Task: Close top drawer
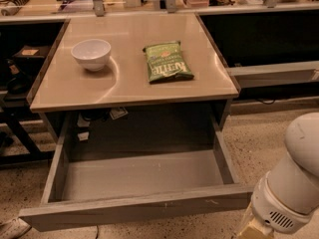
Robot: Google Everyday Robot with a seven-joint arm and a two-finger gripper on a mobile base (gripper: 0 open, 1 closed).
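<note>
Pressure at mid-front looked the sound way to shut the top drawer (134,208), which stood pulled well out beneath the beige counter (129,78). The pincer (250,228) sat low at the bottom right, just beside the front panel's right end, and whether it was apart or together could not be told. From there a corner shove risked skewing the drawer, so it needed shifting toward the panel's middle before pushing straight in.

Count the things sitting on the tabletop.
2: a bowl at the left, a chip bag right of it, near the middle. None seem hidden. The claw is at bottom right, beside the open drawer front.
</note>
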